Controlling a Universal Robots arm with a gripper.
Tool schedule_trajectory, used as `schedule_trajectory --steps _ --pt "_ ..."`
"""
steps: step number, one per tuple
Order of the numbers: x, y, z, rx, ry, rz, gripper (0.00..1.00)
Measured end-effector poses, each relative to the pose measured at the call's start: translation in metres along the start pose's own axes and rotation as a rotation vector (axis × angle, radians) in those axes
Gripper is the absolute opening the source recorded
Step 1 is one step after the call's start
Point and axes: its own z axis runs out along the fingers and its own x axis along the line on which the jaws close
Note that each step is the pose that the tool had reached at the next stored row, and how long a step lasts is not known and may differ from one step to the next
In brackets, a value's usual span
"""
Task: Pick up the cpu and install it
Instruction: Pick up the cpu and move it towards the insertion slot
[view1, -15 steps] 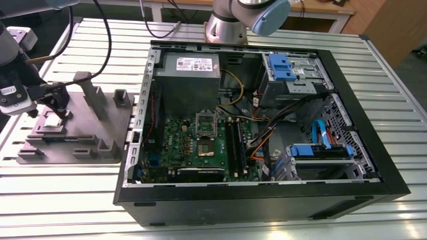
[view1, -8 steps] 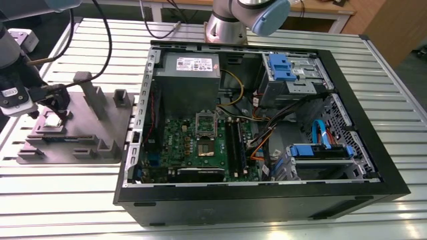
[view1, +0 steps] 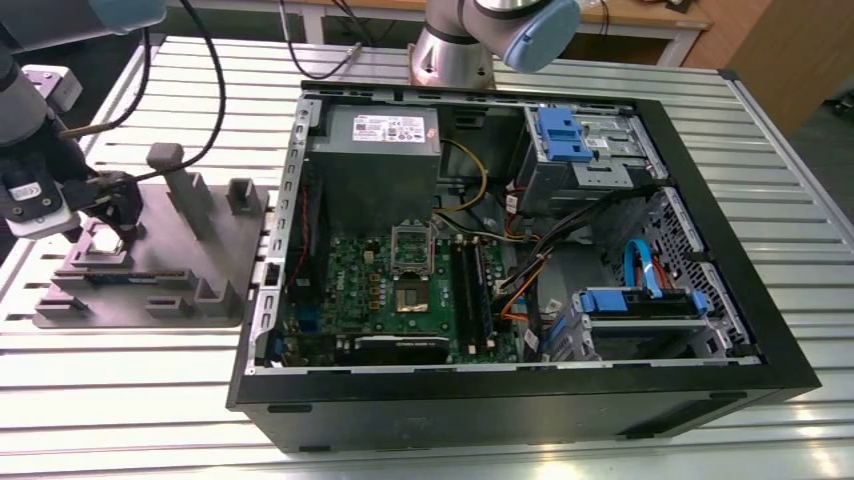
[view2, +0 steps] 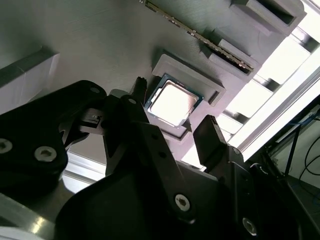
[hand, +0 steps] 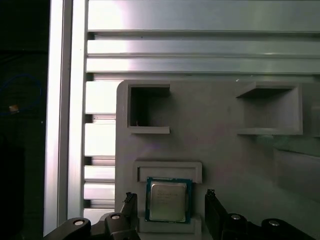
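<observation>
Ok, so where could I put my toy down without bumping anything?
The bare table slats at the exterior view's lower left, bordering the grey tray, are free. So is the strip at the exterior view's right of the computer case. The tray is crowded with posts, and the open gripper straddles the cpu there. Cables pack the case.

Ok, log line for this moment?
hand: open, straddling cpu | cpu: in grey tray pocket, not lifted

The first wrist view's edge cut off most of the tool (hand: 170, 194); print on the cpu (hand: 168, 201) was too small to read. In the second wrist view a finger (view2: 131, 117) seemed to cover one corner.
</observation>
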Motion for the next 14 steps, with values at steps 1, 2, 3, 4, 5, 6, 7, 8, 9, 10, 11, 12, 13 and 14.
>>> schedule_trajectory --steps 1,2,3,4,5,6,7,8,9,10,11,12,13,14 --pt "0.0 0.0 0.0013 -0.0001 0.0 0.0 0.65" --pt "0.0 -0.0001 0.0024 0.0 0.0 0.0 0.65" --pt "0.0001 -0.0001 0.0035 0.0 0.0 0.001 0.65" --pt "0.0001 -0.0002 0.0045 0.0 0.0 0.001 0.65" --pt "0.0001 -0.0002 0.0053 0.0 -0.0001 0.001 0.65" --pt "0.0002 -0.0003 0.0061 0.0 0.0 0.001 0.65" --pt "0.0002 -0.0003 0.0069 0.0 -0.0001 0.001 0.65" --pt "0.0002 -0.0003 0.0076 0.0 -0.0001 0.002 0.65" --pt "0.0002 -0.0004 0.0081 0.0 0.0 0.002 0.65" --pt "0.0002 -0.0004 0.0086 0.0 0.0 0.002 0.65" --pt "0.0002 -0.0004 0.009 0.0 0.0 0.002 0.65" --pt "0.0002 -0.0004 0.0091 0.0001 0.0 0.002 0.65" --pt "0.0002 -0.0004 0.0092 0.0001 0.0001 0.002 0.65" --pt "0.0002 -0.0004 0.0093 0.0 0.0 0.002 0.65"
